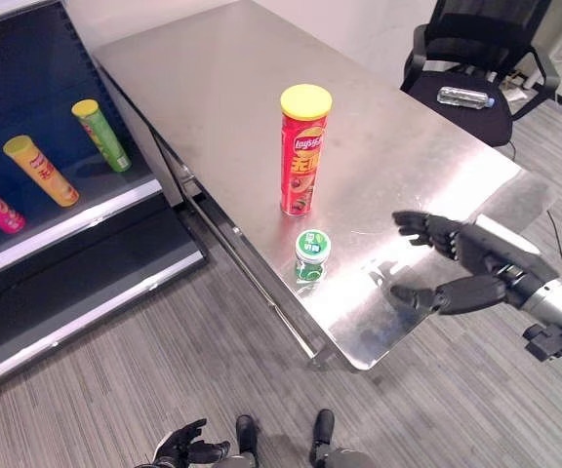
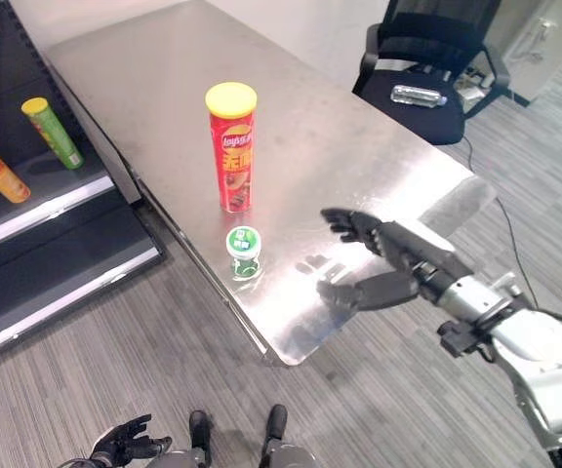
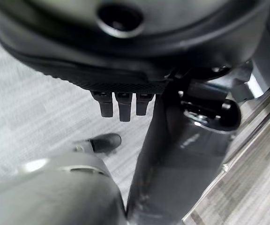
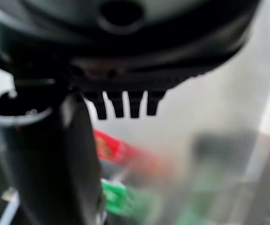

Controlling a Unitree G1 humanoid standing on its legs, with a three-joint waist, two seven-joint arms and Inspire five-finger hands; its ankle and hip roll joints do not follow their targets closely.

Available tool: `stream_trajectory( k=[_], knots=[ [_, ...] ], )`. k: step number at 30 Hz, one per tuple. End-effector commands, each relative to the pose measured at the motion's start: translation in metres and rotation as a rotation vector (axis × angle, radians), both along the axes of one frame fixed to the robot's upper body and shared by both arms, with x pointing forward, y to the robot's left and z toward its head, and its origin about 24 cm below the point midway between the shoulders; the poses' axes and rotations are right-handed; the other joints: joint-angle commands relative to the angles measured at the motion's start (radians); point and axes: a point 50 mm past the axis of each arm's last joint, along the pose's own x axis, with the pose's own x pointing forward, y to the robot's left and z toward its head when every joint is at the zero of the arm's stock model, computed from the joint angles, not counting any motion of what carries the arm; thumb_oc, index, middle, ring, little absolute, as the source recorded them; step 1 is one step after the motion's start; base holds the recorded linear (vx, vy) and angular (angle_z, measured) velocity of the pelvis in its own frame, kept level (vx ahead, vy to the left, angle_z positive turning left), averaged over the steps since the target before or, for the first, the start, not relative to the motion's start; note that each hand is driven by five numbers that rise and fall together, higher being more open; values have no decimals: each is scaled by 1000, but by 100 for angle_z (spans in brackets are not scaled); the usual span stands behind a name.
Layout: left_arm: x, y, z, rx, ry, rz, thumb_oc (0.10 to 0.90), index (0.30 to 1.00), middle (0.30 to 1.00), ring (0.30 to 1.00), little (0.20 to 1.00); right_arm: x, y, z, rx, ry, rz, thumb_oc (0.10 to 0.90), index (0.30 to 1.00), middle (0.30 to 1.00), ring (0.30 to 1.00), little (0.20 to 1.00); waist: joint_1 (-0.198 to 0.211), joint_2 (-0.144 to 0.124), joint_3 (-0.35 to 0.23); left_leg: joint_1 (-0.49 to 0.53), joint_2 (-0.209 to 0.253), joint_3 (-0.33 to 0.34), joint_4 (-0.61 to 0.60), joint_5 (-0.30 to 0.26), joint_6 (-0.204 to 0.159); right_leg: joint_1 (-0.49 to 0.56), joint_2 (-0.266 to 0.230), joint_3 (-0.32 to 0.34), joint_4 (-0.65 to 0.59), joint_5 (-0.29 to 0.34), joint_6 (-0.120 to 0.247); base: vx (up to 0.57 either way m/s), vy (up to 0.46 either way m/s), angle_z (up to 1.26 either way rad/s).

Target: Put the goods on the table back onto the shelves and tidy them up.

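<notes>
Left eye view: my right hand [image 1: 447, 263] hovers released; red can [image 1: 303, 151] and green tub [image 1: 311, 253] remain on the surface [image 1: 222, 68], unshelved.

There's a round brand badge high on the red can [image 1: 303, 156], with yellow characters beneath it. Just in front of the can, the small green tub [image 1: 312, 252] has a white mark on its lid, too small to read. Well to the can's left, the print on the shelf tubes [image 1: 42, 171] is illegible.
</notes>
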Motion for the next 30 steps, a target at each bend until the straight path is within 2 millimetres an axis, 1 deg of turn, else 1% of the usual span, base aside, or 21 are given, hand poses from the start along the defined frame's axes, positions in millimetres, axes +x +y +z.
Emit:
stream_trajectory(
  k=[1,4,5,7,8,9,12,16,18,19,26,30],
  knots=[
    [1,12,3,42,6,-44,800,900,900,900,900,1,18,62,-51,-282,109,800,900,900,900,900,33,-2,-69,18,80,-33,4,-1,-95,67,-31,-12,15,-51,89,0,0,-14],
    [1,12,3,42,6,-44,800,900,900,900,900,1,18,62,-51,-282,109,800,900,900,900,900,33,-2,-69,18,80,-33,4,-1,-95,67,-31,-12,15,-51,89,2,16,2],
    [-1,14,2,51,19,-40,800,900,900,900,900,2,21,59,-108,-282,113,800,900,900,900,900,36,-3,-72,23,77,-26,4,-6,-92,69,-37,-9,15,-46,90,16,111,8],
    [0,16,3,64,11,-34,800,900,900,900,900,14,35,44,-153,-269,142,800,900,900,900,900,55,-7,-72,42,69,-9,4,-18,-81,73,-50,-2,15,-37,100,22,150,-18],
    [1,17,3,72,13,-35,800,900,900,900,900,20,39,32,-168,-257,135,800,900,900,900,900,64,-10,-72,45,61,-10,4,-21,-75,78,-58,-7,15,-31,105,19,116,-24],
    [1,17,4,79,11,-42,800,900,900,900,900,21,41,29,-176,-276,125,800,900,900,900,900,67,-11,-72,46,56,-12,4,-24,-72,81,-64,-11,15,-30,108,13,79,8],
    [1,17,4,80,11,-41,800,900,900,900,900,22,41,29,-176,-277,125,800,900,900,900,900,66,-12,-72,47,56,-13,4,-24,-71,82,-65,-12,15,-30,108,2,10,10],
    [-2,18,4,90,15,-36,800,900,900,900,900,24,45,25,-180,-286,125,800,900,900,900,900,79,-14,-74,52,45,-21,4,-30,-64,90,-78,-21,15,-26,115,14,33,-2],
    [-2,18,4,90,15,-36,800,900,900,900,900,24,45,25,-180,-286,126,800,900,900,900,900,78,-14,-74,52,45,-21,4,-30,-64,90,-79,-21,15,-26,115,5,26,1],
    [-2,18,4,96,13,-48,800,900,900,900,900,29,54,15,-232,-269,154,800,900,900,900,900,94,-13,-78,51,34,-35,4,-31,-58,101,-91,-38,15,-24,120,10,53,3],
    [-3,18,3,102,21,-48,800,900,900,900,900,31,57,13,-235,-274,161,800,900,900,900,900,95,-13,-79,51,31,-39,4,-31,-57,103,-95,-44,15,-25,122,2,10,9],
    [-6,15,2,96,25,-43,800,900,900,900,900,32,55,16,-233,-323,121,800,900,900,900,900,94,-6,-78,44,29,-42,4,-28,-56,100,-102,-51,15,-19,125,-1,4,3]
  ],
)
